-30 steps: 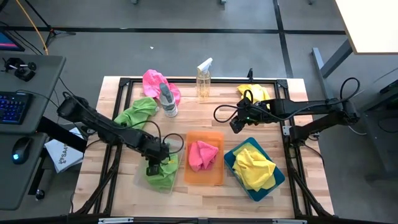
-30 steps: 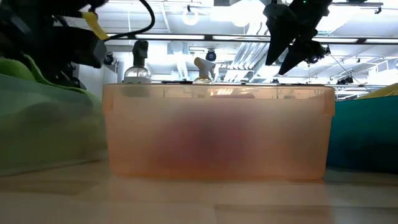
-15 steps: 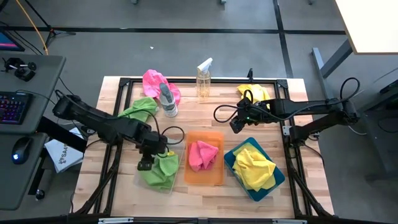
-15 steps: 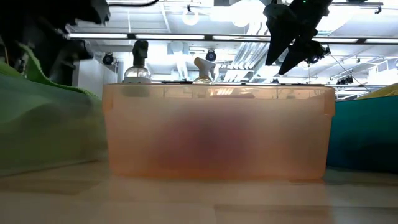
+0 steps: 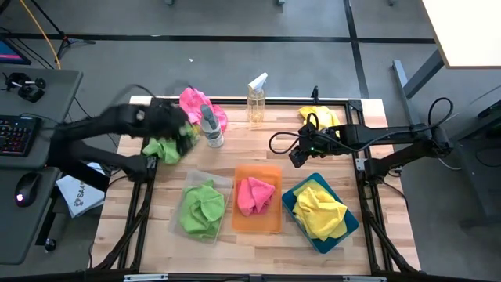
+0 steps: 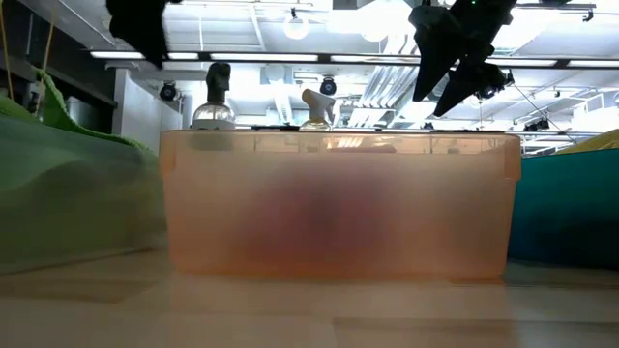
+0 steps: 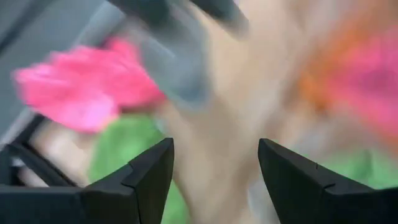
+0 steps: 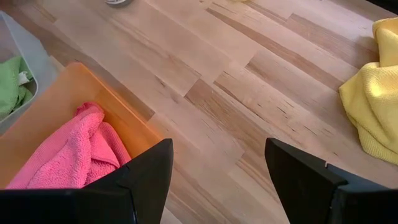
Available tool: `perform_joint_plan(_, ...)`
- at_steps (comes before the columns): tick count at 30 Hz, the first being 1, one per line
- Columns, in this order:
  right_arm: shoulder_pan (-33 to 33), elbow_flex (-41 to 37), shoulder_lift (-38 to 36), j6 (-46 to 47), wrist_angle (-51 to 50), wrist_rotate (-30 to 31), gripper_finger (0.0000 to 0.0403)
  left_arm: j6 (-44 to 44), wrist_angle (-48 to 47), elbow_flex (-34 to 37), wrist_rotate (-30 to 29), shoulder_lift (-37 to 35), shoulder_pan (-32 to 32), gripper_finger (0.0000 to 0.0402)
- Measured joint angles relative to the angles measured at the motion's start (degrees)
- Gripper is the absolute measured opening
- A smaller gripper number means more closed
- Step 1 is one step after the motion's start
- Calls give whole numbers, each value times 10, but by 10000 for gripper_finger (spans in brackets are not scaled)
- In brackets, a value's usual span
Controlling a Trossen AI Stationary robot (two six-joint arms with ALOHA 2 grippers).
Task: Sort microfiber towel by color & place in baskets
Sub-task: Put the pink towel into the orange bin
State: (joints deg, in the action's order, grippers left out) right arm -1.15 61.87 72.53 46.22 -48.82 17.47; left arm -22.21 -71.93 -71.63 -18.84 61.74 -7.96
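Observation:
A green microfiber towel [image 5: 201,210] lies in the clear basket [image 5: 178,227]. A pink one [image 5: 256,195] fills the orange basket [image 5: 275,225], and a yellow one [image 5: 319,210] the teal basket [image 5: 351,229]. Loose on the table are a green towel [image 5: 162,147], a pink towel [image 5: 199,105] and a yellow towel [image 5: 320,117]. My left gripper [image 5: 178,130] hangs open above the loose green towel's far end, blurred, with nothing between its fingers [image 7: 214,146]. My right gripper [image 5: 296,157] waits open above bare wood between the orange basket and the yellow towel [image 8: 217,146].
Two clear spray bottles stand at the far side, one [image 5: 211,129] right beside the left gripper and the pink towel, the other [image 5: 257,99] near the far edge. Bare wood [image 5: 258,145] lies between the bottles and the baskets.
My left gripper has opened and let go of the green towel, which now lies in the clear basket. It has then risen and swung fast toward the table's far left, over the loose green towel.

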Motion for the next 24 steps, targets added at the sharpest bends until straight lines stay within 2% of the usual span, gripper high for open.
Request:
perform_joint_plan(4, 0, 0, 0, 3, 0, 0, 252, -2, 109, 0, -49, -66, -115, 223)
perform_joint_plan(8, 0, 0, 0, 3, 0, 0, 252, 3, 199, 19, -50, -76, -237, 223)
perform_joint_plan(13, 0, 0, 0, 19, 0, -1, 252, 18, 271, 71, 12, -6, -367, 223)
perform_joint_plan(17, 0, 0, 0, 33, 0, -1, 252, -20, 335, 136, 63, 71, -448, 223)
perform_joint_plan(21, 0, 0, 0, 43, 0, -1, 252, -87, 423, 202, 127, 140, -500, 223)
perform_joint_plan(24, 0, 0, 0, 43, 2, 3, 252, -123, 463, 228, 145, 186, -518, 223)
